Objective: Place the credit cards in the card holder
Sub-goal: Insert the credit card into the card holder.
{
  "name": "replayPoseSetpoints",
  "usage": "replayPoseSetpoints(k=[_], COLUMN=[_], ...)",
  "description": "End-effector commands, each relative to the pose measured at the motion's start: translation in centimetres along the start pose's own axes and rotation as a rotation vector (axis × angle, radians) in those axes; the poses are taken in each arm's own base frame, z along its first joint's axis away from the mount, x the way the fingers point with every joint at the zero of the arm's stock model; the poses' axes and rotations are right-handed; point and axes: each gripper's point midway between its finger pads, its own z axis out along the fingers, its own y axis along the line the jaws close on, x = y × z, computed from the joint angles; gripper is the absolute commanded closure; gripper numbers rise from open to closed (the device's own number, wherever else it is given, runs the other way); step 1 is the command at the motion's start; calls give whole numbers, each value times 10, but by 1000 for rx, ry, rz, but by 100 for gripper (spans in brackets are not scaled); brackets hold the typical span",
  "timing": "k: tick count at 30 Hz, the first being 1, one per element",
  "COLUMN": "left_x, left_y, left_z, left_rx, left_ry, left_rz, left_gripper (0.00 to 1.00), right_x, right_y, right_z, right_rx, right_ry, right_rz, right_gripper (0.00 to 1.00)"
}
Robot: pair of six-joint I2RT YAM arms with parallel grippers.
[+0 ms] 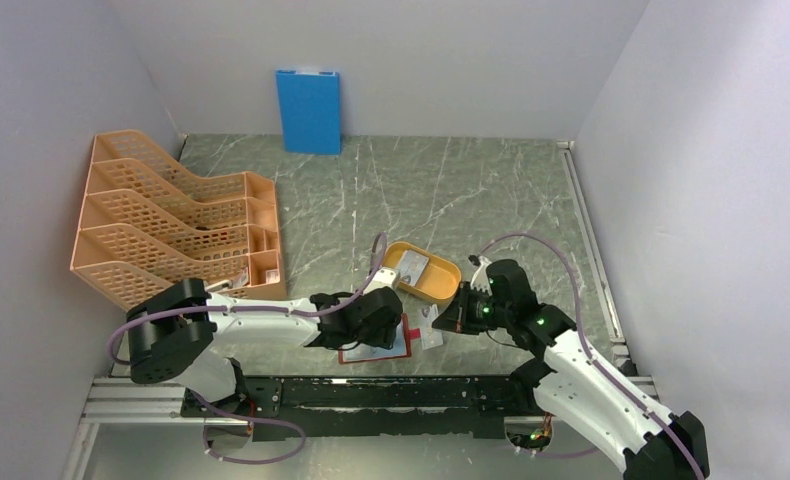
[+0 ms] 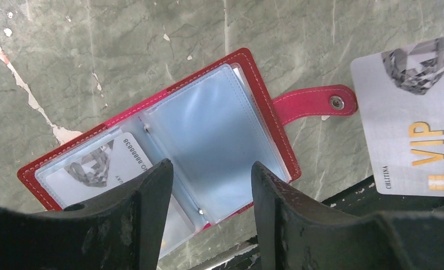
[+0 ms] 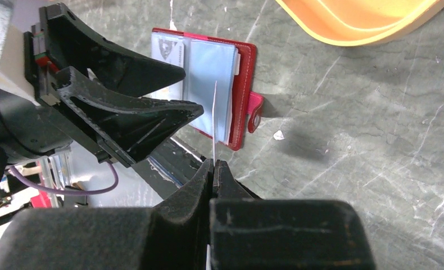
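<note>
The card holder [image 2: 208,121] is a dark-red wallet lying open on the table, clear pockets up and snap tab [image 2: 315,104] out to the side. One credit card [image 2: 99,166] sits in a clear pocket. My left gripper [image 2: 208,169] stands open just over the holder [image 1: 386,350], a finger on either side of the middle pocket; I cannot tell if it touches. My right gripper [image 3: 214,163] is shut on a white VIP credit card [image 2: 413,121], seen edge-on [image 3: 214,121] and held upright beside the holder's tab side. Another card [image 1: 414,268] lies in the yellow tray.
A yellow-orange oval tray [image 1: 441,290] sits just behind the holder. An orange mesh file rack [image 1: 171,225] fills the left side. A blue board [image 1: 309,110] leans on the back wall. The table's near edge and a black rail [image 1: 391,390] run right beside the holder.
</note>
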Motion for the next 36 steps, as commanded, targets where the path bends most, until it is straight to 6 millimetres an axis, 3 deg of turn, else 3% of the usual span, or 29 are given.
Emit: replayPoseSetpoints(k=[1, 6, 12, 22, 36], left_x=[-19, -24, -10, 9, 33], left_y=[-11, -19, -5, 19, 46], left_z=[-4, -3, 13, 24, 23], left_rx=[19, 44, -50, -152, -206], left_ry=[-66, -75, -20, 24, 57], left_rz=[-22, -13, 16, 29, 14], left_gripper=[42, 41, 42, 47, 86], right_x=[-1, 4, 6, 10, 32], right_y=[0, -1, 1, 2, 12], right_z=[3, 7, 8, 11, 23], right_rx=[1, 1, 3, 18, 0], right_ry=[-22, -17, -13, -5, 64], right_rz=[-9, -6, -16, -36, -76], right_gripper=[100, 100, 100, 100, 100])
